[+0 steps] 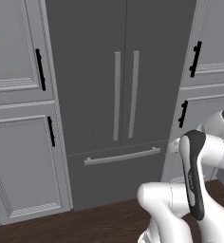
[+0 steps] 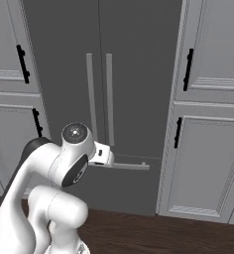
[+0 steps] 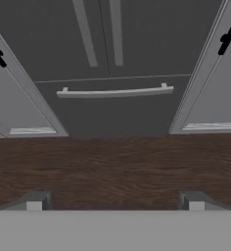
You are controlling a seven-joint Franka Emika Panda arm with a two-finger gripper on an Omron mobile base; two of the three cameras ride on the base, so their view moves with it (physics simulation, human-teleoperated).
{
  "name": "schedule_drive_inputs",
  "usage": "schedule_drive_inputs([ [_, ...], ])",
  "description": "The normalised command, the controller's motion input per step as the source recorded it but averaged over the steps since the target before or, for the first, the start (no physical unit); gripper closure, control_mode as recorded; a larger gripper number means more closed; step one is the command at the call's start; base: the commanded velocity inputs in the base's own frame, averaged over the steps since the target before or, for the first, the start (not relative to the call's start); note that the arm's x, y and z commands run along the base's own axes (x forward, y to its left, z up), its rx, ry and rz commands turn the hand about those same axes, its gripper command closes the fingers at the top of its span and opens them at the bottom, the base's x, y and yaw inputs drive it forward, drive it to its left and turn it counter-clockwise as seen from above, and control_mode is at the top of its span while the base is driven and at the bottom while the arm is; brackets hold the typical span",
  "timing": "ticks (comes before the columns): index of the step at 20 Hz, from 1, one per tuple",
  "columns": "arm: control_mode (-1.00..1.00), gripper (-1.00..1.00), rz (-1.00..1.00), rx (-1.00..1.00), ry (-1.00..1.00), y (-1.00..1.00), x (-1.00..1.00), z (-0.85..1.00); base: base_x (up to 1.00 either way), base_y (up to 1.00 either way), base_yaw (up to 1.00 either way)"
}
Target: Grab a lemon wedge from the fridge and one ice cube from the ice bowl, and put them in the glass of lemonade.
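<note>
Open gripper before shut fridge (2 doors).

From behind the arm on its left, we look forward and slightly down at the closed fridge; the right base view faces the same doors from the other side. Both share its bar handles and flanking cabinets. Our hand view sits low, facing the bottom drawer over dark wood floor.
</note>
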Motion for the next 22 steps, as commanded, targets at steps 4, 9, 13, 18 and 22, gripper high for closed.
schedule_drive_inputs([
  [4,-1.00,-1.00,0.00,0.00,0.00,0.00,0.00,0.00,0.00,0.00,0.00],
  [9,-1.00,-1.00,0.00,0.00,0.00,0.00,0.00,0.00,0.00,0.00,0.00],
  [13,-1.00,-1.00,0.00,0.00,0.01,0.00,0.04,0.00,0.00,0.00,0.00],
  [18,-1.00,-1.00,0.00,0.00,0.01,0.04,0.13,0.00,0.00,0.00,0.00],
  [22,-1.00,-1.00,0.00,0.00,-0.01,0.74,0.86,-0.06,0.00,0.00,0.00],
])
